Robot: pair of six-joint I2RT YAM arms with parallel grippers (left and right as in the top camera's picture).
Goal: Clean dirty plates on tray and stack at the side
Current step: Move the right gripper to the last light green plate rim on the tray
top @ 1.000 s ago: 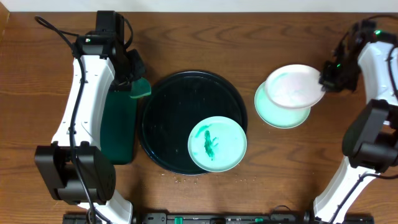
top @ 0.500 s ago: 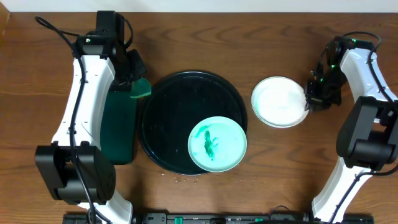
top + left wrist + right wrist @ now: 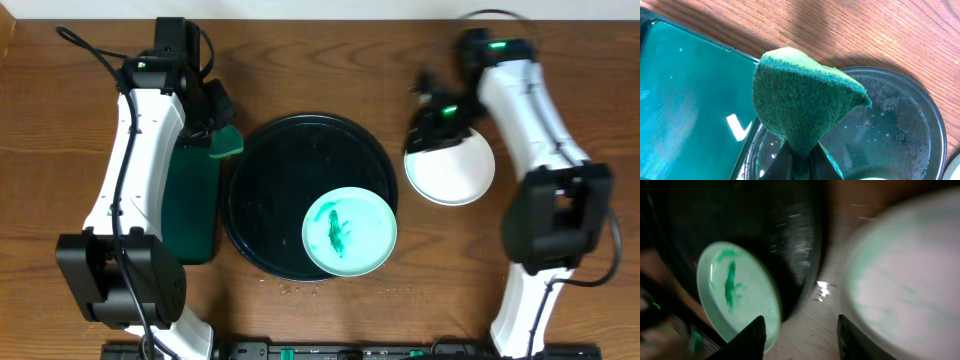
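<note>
The black tray (image 3: 275,190) holds one mint plate (image 3: 349,232) with a dark green smear at its front right. A white plate (image 3: 455,172) lies on the table right of the tray; the other mint plate is hidden under it. My right gripper (image 3: 424,122) is open and empty, hovering over the white plate's back left edge. Its wrist view shows the smeared mint plate (image 3: 735,290), the tray (image 3: 790,225), the white plate (image 3: 910,275) and the open fingers (image 3: 800,335). My left gripper (image 3: 213,122) is shut on a green sponge (image 3: 226,142) at the tray's back left edge (image 3: 900,125).
A dark green rectangular tray (image 3: 190,200) lies left of the black tray, under my left arm; it also shows in the left wrist view (image 3: 690,100). Small crumbs (image 3: 295,290) lie on the table in front of the black tray.
My right gripper lowered the white plate onto the mint plate beside the tray, let it go, and swung left toward the tray. The left arm has not moved.
</note>
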